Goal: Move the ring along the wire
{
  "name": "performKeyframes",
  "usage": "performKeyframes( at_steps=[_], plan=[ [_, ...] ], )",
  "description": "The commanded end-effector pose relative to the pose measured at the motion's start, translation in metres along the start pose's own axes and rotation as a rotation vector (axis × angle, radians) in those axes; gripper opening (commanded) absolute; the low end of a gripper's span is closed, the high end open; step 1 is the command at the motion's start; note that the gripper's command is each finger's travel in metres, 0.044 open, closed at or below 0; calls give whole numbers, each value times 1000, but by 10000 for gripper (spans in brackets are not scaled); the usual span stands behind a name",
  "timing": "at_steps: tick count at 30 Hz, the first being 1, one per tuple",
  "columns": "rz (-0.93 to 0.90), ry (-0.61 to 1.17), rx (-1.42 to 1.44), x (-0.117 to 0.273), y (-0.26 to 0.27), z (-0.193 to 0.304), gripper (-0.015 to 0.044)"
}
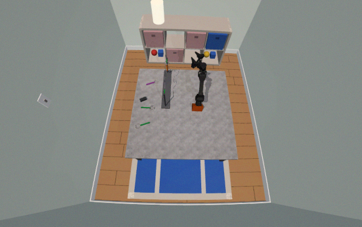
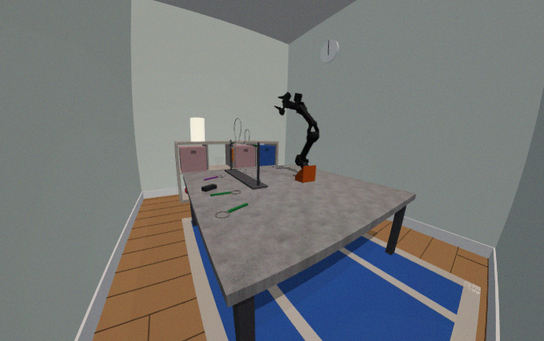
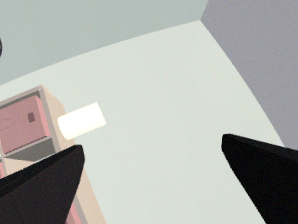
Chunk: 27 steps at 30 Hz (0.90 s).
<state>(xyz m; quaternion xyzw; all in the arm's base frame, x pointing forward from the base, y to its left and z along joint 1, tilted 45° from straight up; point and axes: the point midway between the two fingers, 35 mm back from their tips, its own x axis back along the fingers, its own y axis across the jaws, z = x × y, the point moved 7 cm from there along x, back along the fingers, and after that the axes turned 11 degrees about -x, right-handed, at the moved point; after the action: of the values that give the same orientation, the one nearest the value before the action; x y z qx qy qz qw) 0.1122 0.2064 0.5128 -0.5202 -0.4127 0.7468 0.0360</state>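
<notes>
The orange handle (image 1: 167,67) (image 2: 232,154) hangs beside the far post, at the far green part (image 1: 166,60) of the wire. Its ring is too small to make out clearly. The other green part (image 1: 164,91) (image 2: 254,145) is at the near post (image 1: 165,100) (image 2: 258,164). The thin grey wire (image 2: 238,118) rises in tall loops between them and is barely visible in the top view. My gripper (image 1: 194,55) (image 2: 276,101) (image 3: 154,147) is wide open and empty, high above the table and well to the right of the wire.
The dark base plate (image 1: 167,87) (image 2: 245,178) carries both posts. To its left lie a purple-handled ring (image 1: 150,83) (image 2: 210,178), a black block (image 1: 143,99) (image 2: 209,187) and two green-handled rings (image 1: 145,107) (image 1: 145,123). A shelf (image 1: 184,24) stands behind the table.
</notes>
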Motion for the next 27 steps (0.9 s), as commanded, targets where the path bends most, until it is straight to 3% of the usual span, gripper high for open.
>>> performKeyframes(
  at_steps=[1,9,27],
  plan=[
    [-1,0,-1,-1,0,1,374],
    [-102,18,-107,-49,9,61,164],
    [-404,-17,-486,-161,105,217,160]
  ],
)
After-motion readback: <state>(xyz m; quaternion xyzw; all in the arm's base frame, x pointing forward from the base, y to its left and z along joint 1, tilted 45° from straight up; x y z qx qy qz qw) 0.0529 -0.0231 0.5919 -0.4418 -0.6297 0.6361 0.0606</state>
